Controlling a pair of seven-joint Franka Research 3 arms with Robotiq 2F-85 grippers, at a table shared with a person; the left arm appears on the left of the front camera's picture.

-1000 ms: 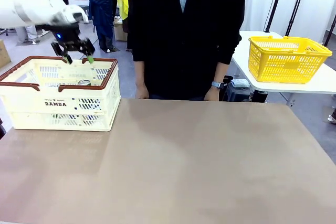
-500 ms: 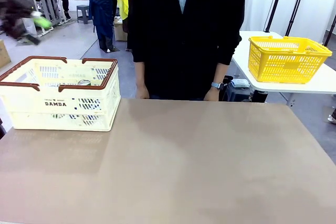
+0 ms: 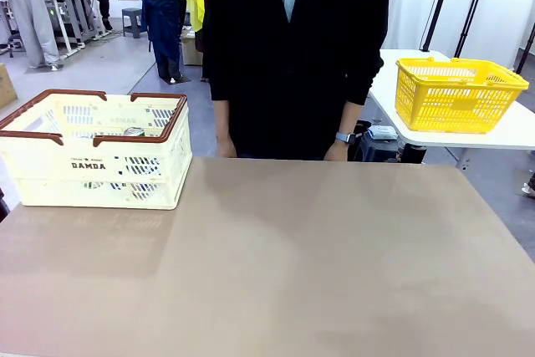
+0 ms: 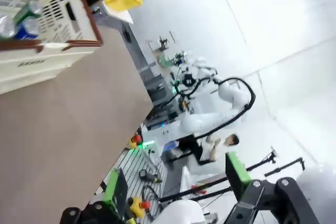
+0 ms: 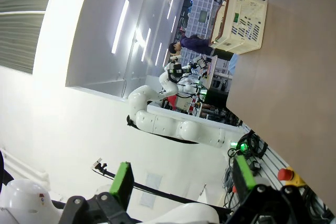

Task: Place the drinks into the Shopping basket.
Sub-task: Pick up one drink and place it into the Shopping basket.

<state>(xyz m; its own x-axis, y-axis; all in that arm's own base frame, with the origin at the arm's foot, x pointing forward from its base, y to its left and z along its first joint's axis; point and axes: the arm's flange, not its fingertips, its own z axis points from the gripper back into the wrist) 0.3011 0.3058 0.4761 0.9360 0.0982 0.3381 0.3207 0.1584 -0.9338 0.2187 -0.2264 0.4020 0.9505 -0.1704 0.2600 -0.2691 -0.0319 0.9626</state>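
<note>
Blue and green cans [image 4: 27,10] lying flat in DAMDA basket [image 3: 92,165] on bench [image 3: 276,265], left tool [image 4: 176,182] and right tool [image 5: 181,179] both spread, empty

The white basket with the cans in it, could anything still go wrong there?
Not much, I'd guess. The cans, blue and green, already lie inside the white basket. Two small risks: the basket sits close to the table's left edge, so a bump could push it off; and the person's hands rest at the far edge, so an arm coming back across the table might meet them.
</note>
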